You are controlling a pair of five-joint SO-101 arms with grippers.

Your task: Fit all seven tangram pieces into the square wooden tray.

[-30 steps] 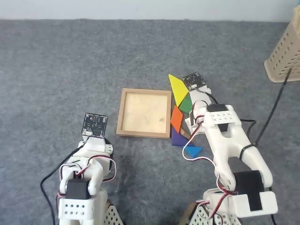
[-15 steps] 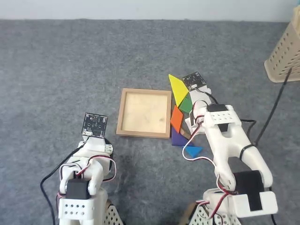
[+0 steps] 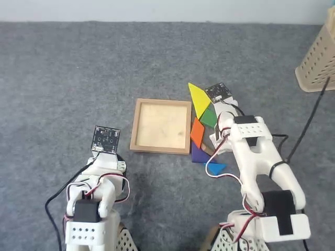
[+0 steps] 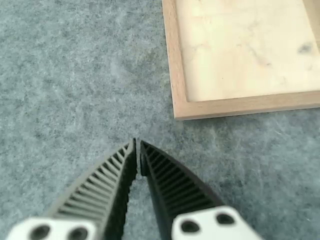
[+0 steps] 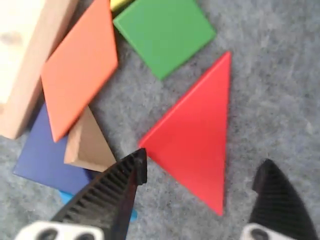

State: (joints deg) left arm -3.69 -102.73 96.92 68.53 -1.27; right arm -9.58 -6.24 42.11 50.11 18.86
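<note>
Overhead, my right arm (image 3: 251,141) covers the red triangle (image 5: 195,130) at three o'clock of the tray (image 3: 159,150); my right wrist view's edge crops the yellow triangle (image 5: 120,4).

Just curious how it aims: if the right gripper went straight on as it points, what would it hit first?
Probably the red triangle, lying flat on the mat right ahead of the open right gripper; the gap to it is unclear.

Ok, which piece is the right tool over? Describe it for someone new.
Start at the wooden tray on the grey carpet. Just off it, beyond the orange parallelogram and green square, lies a triangle under the open right tool. It is the only red piece.
</note>
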